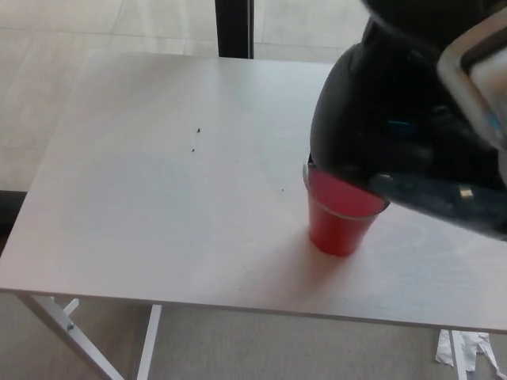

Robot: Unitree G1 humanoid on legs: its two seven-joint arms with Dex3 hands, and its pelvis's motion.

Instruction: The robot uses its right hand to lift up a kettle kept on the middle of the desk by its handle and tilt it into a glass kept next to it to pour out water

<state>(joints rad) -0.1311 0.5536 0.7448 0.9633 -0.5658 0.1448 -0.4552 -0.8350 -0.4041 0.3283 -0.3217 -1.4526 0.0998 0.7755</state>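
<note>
hovering right over the red cup (339,223) on the tabletop (158,206), the black kettle (372,119) hides the right hand's fingers, can't tell their state.

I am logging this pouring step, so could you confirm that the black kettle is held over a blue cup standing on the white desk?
Not quite: the cup is red, not blue. The head view shows the black kettle held over it, covering part of its rim, and the cup stands on the white desk.
</note>
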